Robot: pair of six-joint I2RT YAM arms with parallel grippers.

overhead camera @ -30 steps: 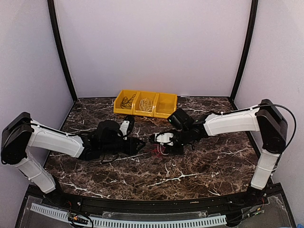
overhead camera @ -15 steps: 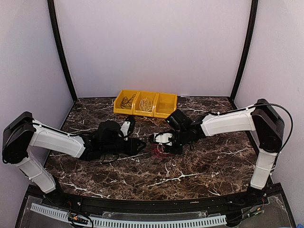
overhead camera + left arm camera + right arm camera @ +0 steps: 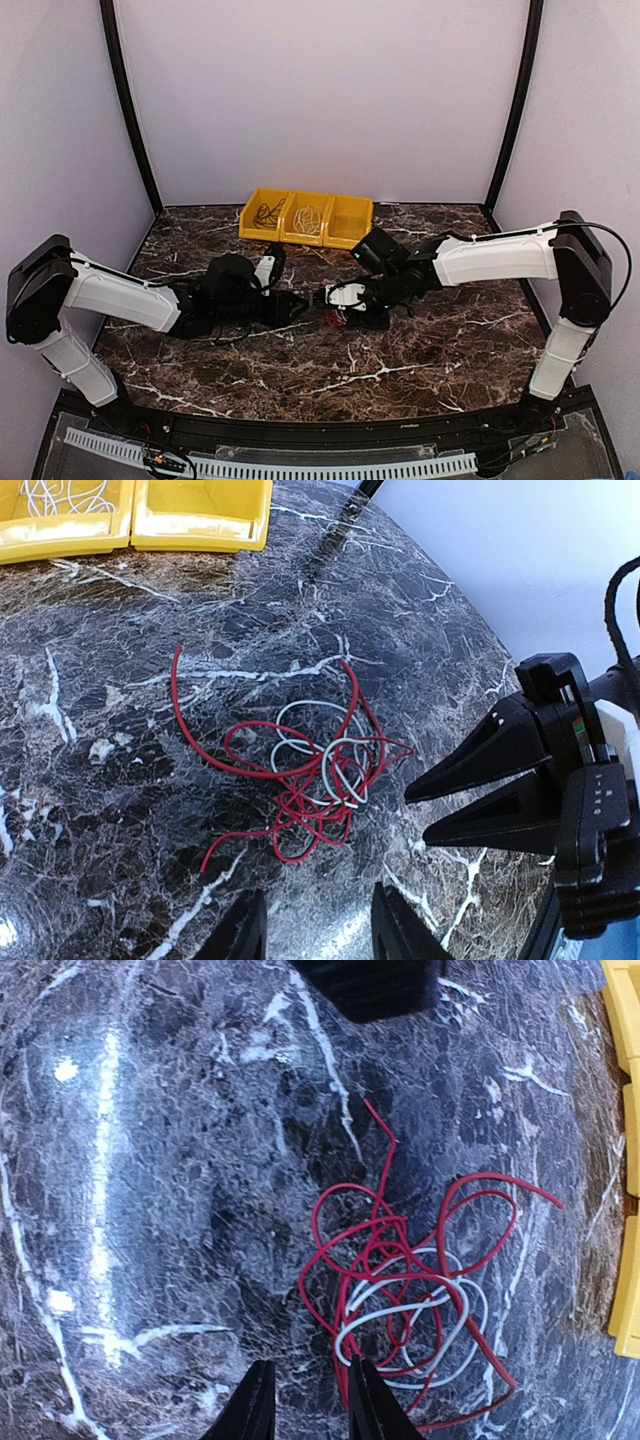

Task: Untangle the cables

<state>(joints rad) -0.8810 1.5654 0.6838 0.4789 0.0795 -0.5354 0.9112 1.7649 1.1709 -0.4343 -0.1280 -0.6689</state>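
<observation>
Surroundings: pale lilac walls (image 3: 320, 100) on three sides, with black corner posts.
Surface: dark marble-patterned table (image 3: 420, 350) with white veins.
The cables (image 3: 310, 770): one loose knot of thin wires in two colours, red and white. The red loops sprawl widest, with free ends sticking out, and the white wire curls through the middle.
Cable count: one white wire can be made out. How many separate red wires there are cannot be told from the overlaps.
Cable location: flat on the table at its centre, between the two grippers and well in front of the bin.
Left gripper (image 3: 320, 930): one, low over the table just beside the knot. Its jaws are parted about halfway, with bare table between them and nothing in them.
Right gripper (image 3: 308, 1405): one, facing the left one across the knot. Its jaws stand a narrower gap apart, its tips are at the edge of the red loops, and no wire is pinched.
Bin (image 3: 300, 236): one, yellow, with three compartments, at the back of the table. There are dark wires in the left compartment and white wires in the middle one.
</observation>
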